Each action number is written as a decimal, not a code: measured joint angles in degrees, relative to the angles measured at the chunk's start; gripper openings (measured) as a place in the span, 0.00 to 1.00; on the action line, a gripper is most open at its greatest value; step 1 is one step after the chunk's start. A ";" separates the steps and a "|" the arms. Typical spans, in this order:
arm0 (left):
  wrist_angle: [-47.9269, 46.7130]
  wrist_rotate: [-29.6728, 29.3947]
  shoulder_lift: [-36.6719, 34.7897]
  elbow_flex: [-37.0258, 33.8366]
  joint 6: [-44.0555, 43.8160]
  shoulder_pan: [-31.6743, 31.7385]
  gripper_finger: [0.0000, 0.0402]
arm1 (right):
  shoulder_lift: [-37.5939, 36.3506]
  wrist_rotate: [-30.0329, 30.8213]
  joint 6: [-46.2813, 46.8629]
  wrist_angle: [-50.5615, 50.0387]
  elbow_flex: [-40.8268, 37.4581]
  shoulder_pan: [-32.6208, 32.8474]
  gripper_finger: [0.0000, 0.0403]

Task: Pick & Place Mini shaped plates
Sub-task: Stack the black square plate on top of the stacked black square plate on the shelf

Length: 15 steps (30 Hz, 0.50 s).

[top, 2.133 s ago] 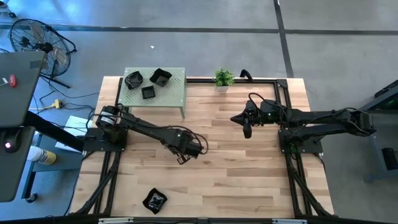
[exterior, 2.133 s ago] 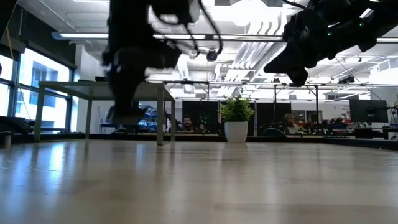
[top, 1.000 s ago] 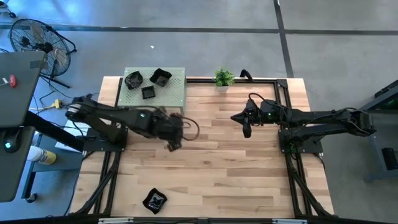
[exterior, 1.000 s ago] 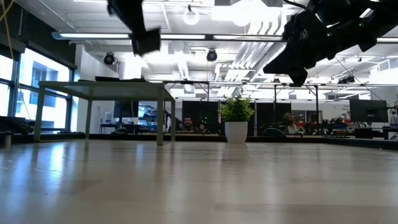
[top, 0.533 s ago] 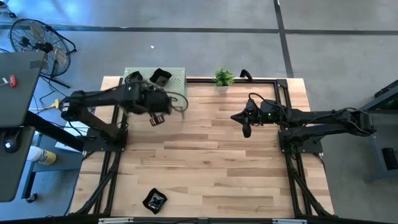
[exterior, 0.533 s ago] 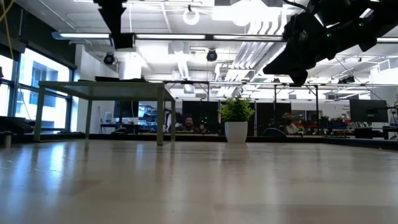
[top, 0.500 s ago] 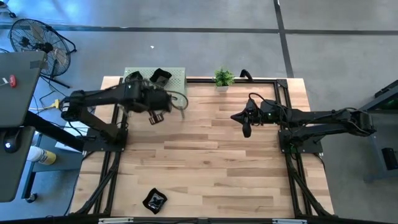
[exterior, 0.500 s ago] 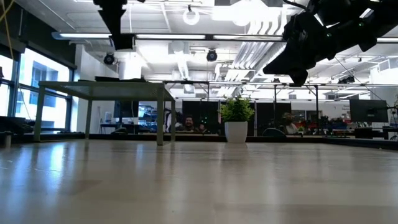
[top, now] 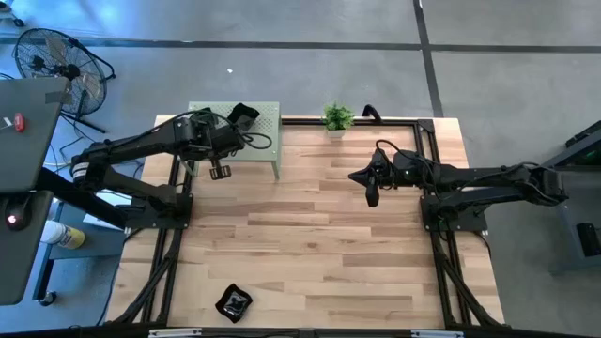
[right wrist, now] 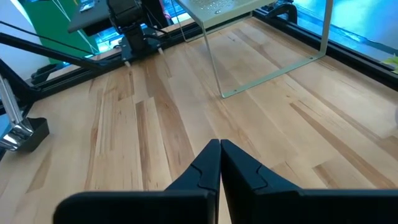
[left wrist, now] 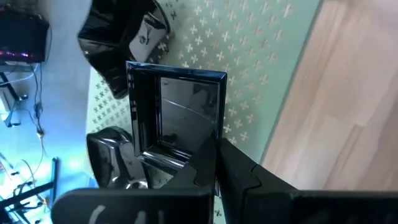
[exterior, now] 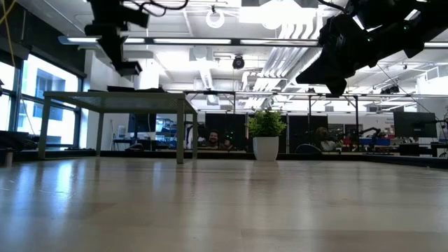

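My left gripper hovers over the near edge of the green perforated stand at the table's far left, shut and empty above a square glossy black mini plate. Two other black plates rest on the stand top; the high view shows one of them and the arm hides the rest. One more plate lies on the wood near the front edge. My right gripper hangs shut and empty above the table's right half. My left gripper does not hold the square plate. Both fingers show in the wrist view. The fingers slant down from above. The plate rests on the stand top, its hollow side toward the wrist camera.
A small potted plant stands at the far edge next to the stand. Black frame rails run along the table's sides. Bare wood lies between the two arms. People sit in the room beyond the table.
My left gripper has swung from the table's middle toward the far left edge, out over the green stand, and its wrist has rolled. It stays shut, and the square plate has stayed on the stand.
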 joint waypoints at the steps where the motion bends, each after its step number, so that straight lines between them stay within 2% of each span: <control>1: 1.09 -0.02 -0.52 -1.47 0.51 0.37 0.00 | 0.00 0.00 0.01 0.00 0.00 0.00 0.02; 7: 2.67 -0.14 -1.19 -6.93 1.11 3.67 0.00 | 0.00 -0.02 0.24 0.11 0.00 0.02 0.02; 15: 7.26 -0.07 -1.19 -8.01 2.25 6.03 0.02 | 0.00 -0.02 0.24 0.13 0.00 0.00 0.02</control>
